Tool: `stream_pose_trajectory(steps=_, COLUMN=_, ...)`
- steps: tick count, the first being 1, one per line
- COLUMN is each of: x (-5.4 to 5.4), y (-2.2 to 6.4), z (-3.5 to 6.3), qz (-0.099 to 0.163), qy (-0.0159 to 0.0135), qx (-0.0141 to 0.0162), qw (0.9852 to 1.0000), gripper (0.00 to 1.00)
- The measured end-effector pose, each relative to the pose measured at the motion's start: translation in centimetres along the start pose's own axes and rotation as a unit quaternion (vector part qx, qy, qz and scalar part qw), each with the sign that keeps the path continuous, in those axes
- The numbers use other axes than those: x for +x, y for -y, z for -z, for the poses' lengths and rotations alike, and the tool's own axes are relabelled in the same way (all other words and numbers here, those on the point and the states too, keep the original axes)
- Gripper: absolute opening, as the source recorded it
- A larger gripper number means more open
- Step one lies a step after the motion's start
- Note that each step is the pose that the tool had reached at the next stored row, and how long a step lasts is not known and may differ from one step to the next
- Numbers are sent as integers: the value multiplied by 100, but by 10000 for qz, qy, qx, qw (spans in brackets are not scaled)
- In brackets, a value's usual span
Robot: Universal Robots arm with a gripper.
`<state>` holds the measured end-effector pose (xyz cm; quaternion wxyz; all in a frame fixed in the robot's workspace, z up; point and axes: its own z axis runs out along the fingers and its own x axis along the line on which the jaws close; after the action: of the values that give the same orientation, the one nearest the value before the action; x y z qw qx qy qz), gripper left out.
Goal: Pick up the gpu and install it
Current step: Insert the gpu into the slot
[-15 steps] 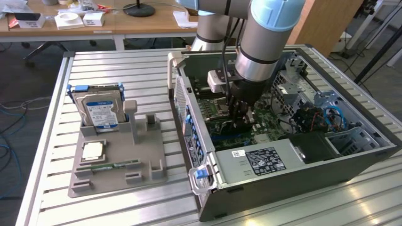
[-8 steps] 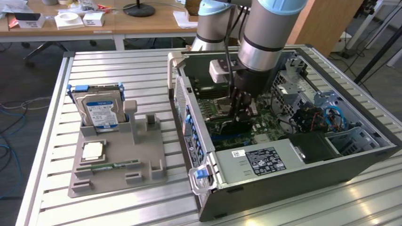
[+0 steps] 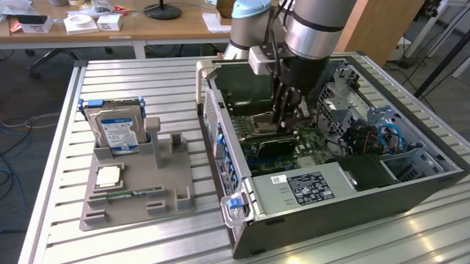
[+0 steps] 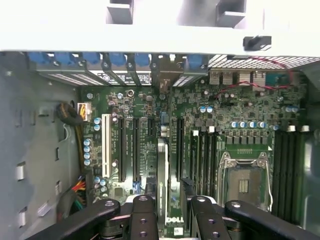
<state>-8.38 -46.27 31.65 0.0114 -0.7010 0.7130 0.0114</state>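
Observation:
The gpu (image 3: 278, 144) is a thin black card standing on edge inside the open computer case (image 3: 242, 220), over the green motherboard (image 3: 312, 154). My gripper (image 3: 285, 122) reaches down into the case from above and is part open around the card's upper edge. In the wrist view the gpu (image 4: 162, 170) runs edge-on away from my gripper (image 4: 171, 204), lined up with the long black expansion slots (image 4: 121, 150), and its far end stops short of the rear slot openings (image 4: 167, 75). Whether it is fully down in a slot I cannot tell.
A grey parts holder (image 3: 165, 201) on the slatted table at the exterior view's left carries a hard drive with a blue label (image 3: 118, 129), a square chip (image 3: 109, 176) and a green memory stick (image 3: 136, 193). Inside the case are the power supply (image 3: 309, 187) and processor socket (image 4: 245, 182).

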Motion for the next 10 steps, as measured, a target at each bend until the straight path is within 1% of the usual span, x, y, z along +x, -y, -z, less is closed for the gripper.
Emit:
stream_pose_trajectory(steps=4, x=-4, y=0, z=121, qz=0, qy=0, qx=0, qw=10000, gripper=33)
stream_pose_trajectory(steps=10, x=-9, y=0, z=273, qz=0, qy=0, qx=0, qw=10000, gripper=33)
